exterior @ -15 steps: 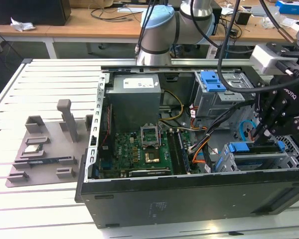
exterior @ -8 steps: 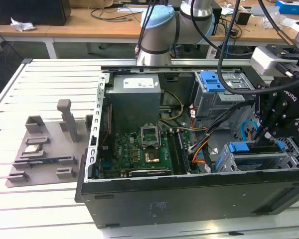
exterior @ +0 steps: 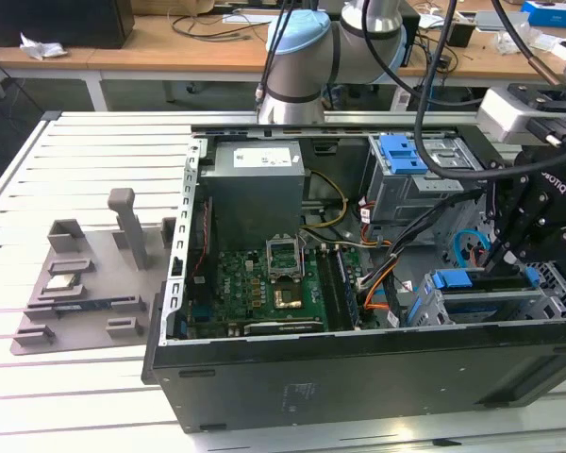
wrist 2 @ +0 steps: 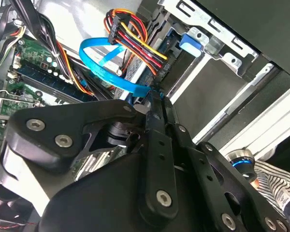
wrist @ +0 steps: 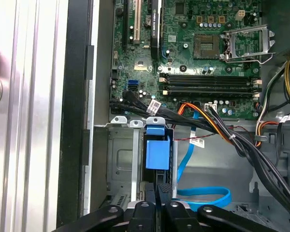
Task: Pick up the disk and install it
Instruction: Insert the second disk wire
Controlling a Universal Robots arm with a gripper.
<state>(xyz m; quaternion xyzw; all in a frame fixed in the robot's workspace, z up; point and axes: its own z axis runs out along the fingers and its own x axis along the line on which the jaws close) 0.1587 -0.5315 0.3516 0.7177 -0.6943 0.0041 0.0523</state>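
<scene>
The disk [wrist: 156, 153] stands on edge in the bay, seemingly pinched by the gripper [wrist: 158, 192].

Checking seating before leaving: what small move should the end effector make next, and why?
Probably a short push along the slot: the disk sits in the drive cage, and the shut end effector is right at its near end.

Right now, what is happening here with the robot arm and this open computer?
The arm has its gripper down inside the open computer case, at the drive cage on the exterior view's right. In the first wrist view the fingers look closed together right at the disk in its blue carrier, which sits upright in a bay of that cage. A blue cable lies beside it.
</scene>
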